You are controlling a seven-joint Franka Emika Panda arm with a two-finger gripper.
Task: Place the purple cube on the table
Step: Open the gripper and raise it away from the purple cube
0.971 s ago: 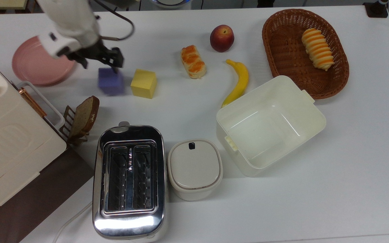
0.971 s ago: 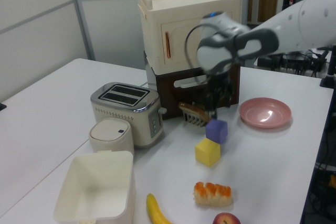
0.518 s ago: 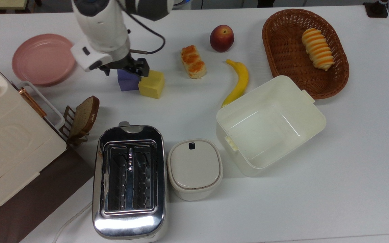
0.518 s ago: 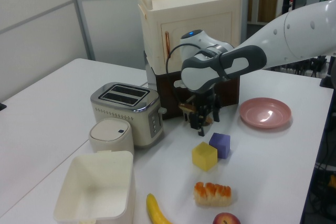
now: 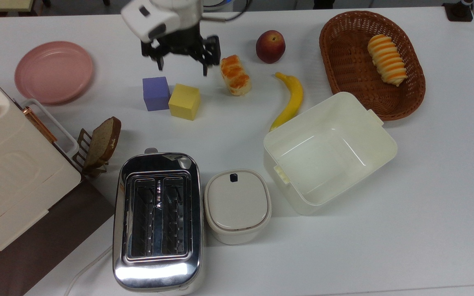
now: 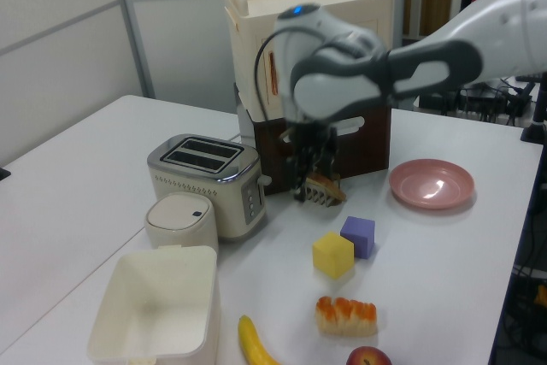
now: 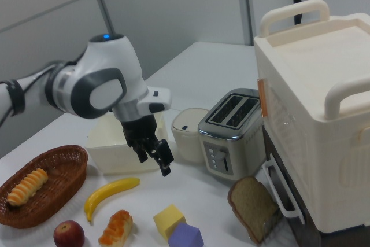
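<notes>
Gripper [image 5: 181, 65] has risen off purple cube [image 5: 156, 93].

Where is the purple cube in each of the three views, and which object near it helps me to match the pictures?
Top view: the purple cube is upper left of centre, on the white table.
Left view: the cube is right of centre, in front of the pink plate.
Right view: the cube is at the bottom edge, near the middle.
Shared landmark: the yellow cube beside it in every view.
</notes>
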